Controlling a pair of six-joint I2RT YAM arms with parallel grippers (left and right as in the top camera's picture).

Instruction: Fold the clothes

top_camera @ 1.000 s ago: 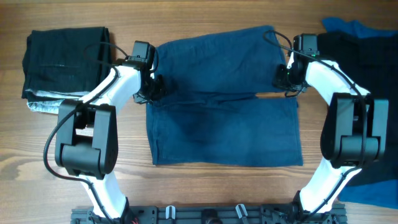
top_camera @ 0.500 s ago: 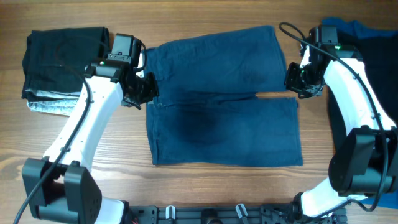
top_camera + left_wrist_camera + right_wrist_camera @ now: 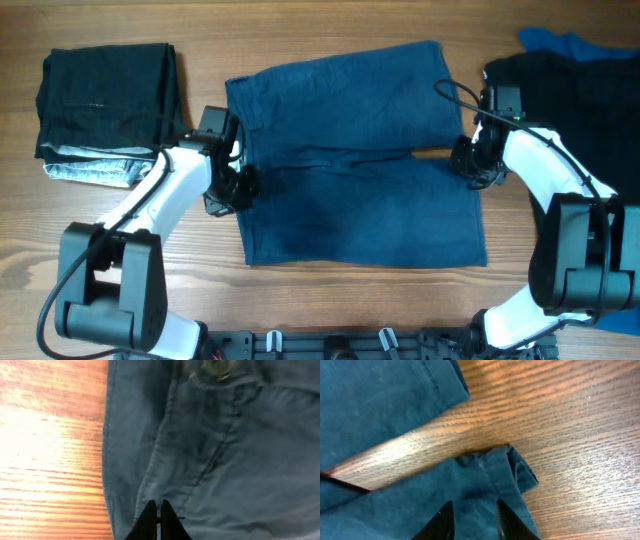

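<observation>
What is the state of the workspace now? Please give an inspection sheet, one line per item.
Surface: wooden table, light brown grain.
Job's things: navy shorts spread flat mid-table, legs pointing right; folded black garment on a grey one, far left; black garment over a blue one, far right.
Clutter: nothing seen.
Grippers: left gripper shut at the shorts' waist edge; right gripper open over a leg hem.
Cables: black cable loops beside the right arm.
Surroundings: dark rail along the near edge.

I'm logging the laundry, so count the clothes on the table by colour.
Dark navy shorts: 1
Black garment at left and black garment at right: 2
Light grey garment: 1
Brighter blue garment: 1, partly covered
Total: 5
</observation>
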